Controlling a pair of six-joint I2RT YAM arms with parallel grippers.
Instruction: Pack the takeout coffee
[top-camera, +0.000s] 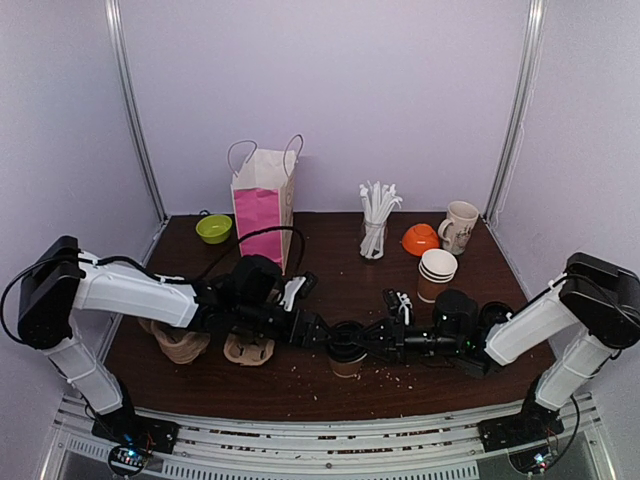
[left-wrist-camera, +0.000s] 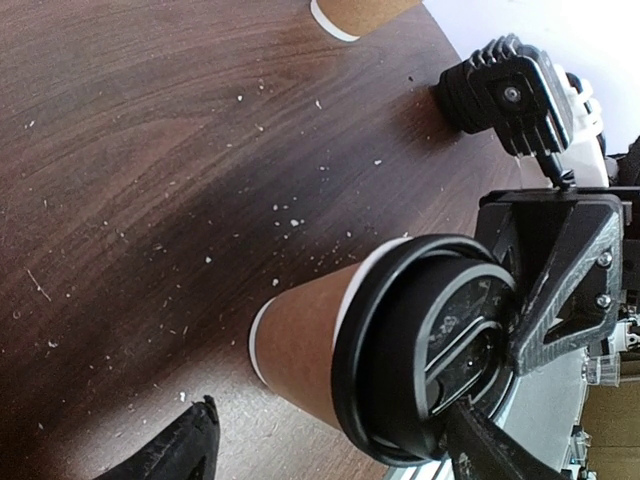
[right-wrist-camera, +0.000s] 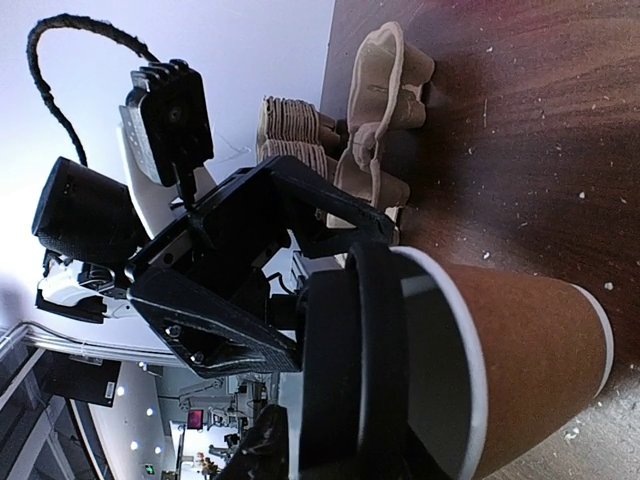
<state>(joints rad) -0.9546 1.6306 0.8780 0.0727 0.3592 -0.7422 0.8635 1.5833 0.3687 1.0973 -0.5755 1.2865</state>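
Cup (left-wrist-camera: 300, 350) with black lid (left-wrist-camera: 430, 350), left gripper (left-wrist-camera: 330, 425) wide open astride it, right gripper (top-camera: 362, 336), grip hidden, unclear

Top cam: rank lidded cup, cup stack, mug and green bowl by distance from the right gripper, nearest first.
From the right gripper, in the top view:
1. Lidded cup: at its fingertips, centre front.
2. Cup stack: behind it, to the right.
3. Mug: back right corner.
4. Green bowl: back left, beyond the pink bag.
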